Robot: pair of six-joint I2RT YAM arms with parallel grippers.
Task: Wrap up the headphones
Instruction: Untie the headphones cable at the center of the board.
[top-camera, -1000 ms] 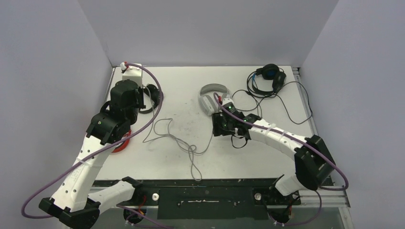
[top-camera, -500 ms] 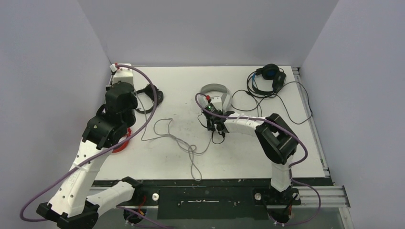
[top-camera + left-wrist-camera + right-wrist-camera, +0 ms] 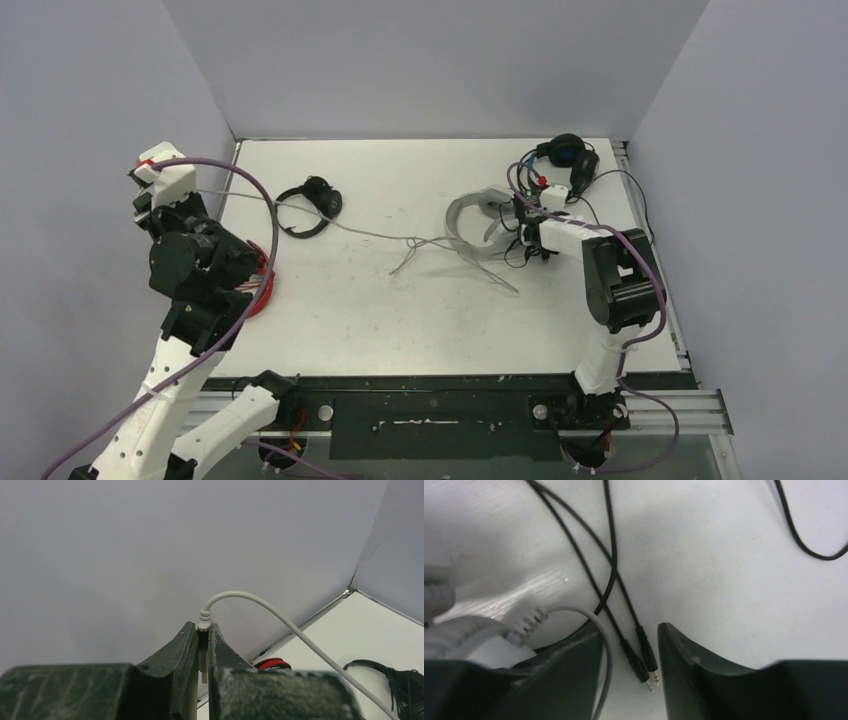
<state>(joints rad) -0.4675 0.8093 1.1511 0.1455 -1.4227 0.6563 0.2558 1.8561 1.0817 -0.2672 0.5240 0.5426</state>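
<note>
My left gripper (image 3: 180,194) is raised at the far left by the wall. In the left wrist view it (image 3: 202,628) is shut on the plug (image 3: 204,616) of the white cable (image 3: 330,226). The cable runs taut to the white-grey headset (image 3: 470,222) at mid-table. My right gripper (image 3: 522,228) is right beside that headset, low over the table. It is open (image 3: 630,632), with two black plugs (image 3: 644,660) and a loop of white cable between its fingers. The small black headset (image 3: 310,198), the black-and-blue headset (image 3: 566,160) and the red-and-black headset (image 3: 262,288) lie apart.
Thin black cables (image 3: 610,225) from the black-and-blue headset spread over the table's right side, some running under my right gripper. The red-and-black headset is half hidden under my left arm. The side walls stand close on the left and right.
My left gripper has swung left and up towards the wall, pulling the loose white cable straight and taut. My right arm has moved right, and the white-grey headset has shifted right with it.
</note>
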